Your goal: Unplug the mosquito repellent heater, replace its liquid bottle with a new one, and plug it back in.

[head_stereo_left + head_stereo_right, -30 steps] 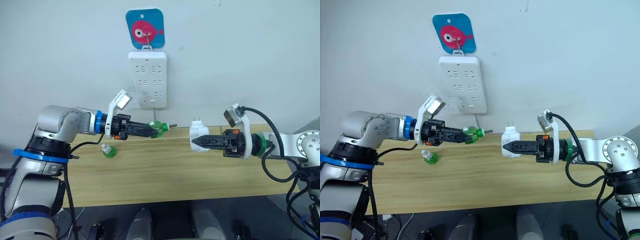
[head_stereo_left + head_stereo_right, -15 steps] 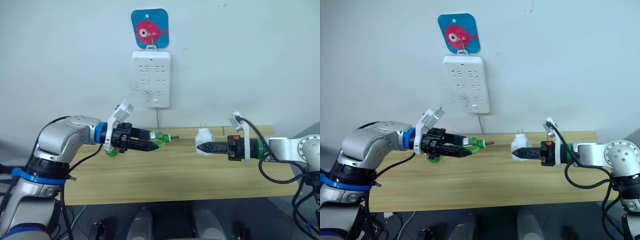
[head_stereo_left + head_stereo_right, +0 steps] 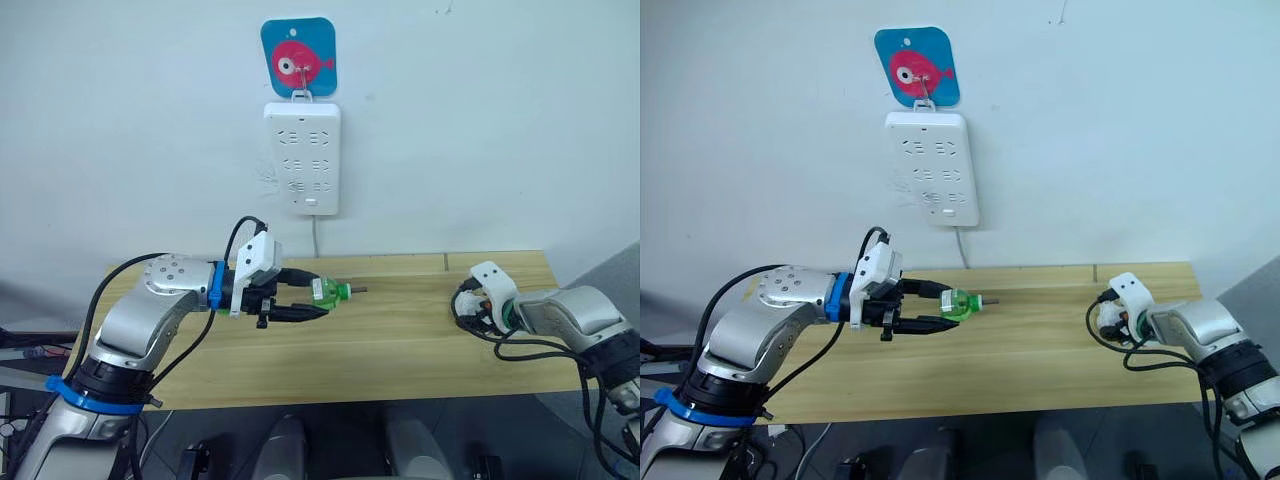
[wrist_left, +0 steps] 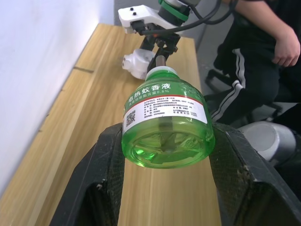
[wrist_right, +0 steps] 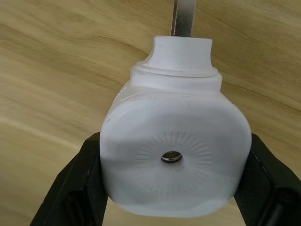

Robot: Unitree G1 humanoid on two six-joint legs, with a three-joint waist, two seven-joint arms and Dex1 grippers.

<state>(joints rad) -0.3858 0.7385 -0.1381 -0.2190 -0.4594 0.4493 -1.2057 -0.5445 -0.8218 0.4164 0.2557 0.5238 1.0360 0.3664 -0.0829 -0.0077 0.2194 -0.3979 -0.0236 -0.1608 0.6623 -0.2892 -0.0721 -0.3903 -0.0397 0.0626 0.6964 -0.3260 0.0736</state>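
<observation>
Since a second ago your right gripper (image 5: 171,207) has swung from reaching out over the middle of the table (image 3: 400,340) to a tucked spot at its right end, taking the mosquito repellent heater (image 5: 174,155) along; your left gripper (image 3: 315,301) has rolled but keeps its place left of centre. Counts: one heater, two green bottles, one mostly hidden behind the left gripper, one power strip (image 3: 302,158) on the far wall under a fish hook plate (image 3: 298,58). The liquid bottle (image 3: 328,292) lies sideways, clamped between the left fingers (image 4: 101,174), base toward the wrist, bare wick pointing right toward the other arm. In the right wrist view the heater sits pinched at both sides between the right fingers (image 5: 77,181), vent hole facing the camera, a metal prong beyond it over the wood. Bottle and heater are well apart, left and right. A seated person (image 4: 263,42) shows beyond the table in the left wrist view.
</observation>
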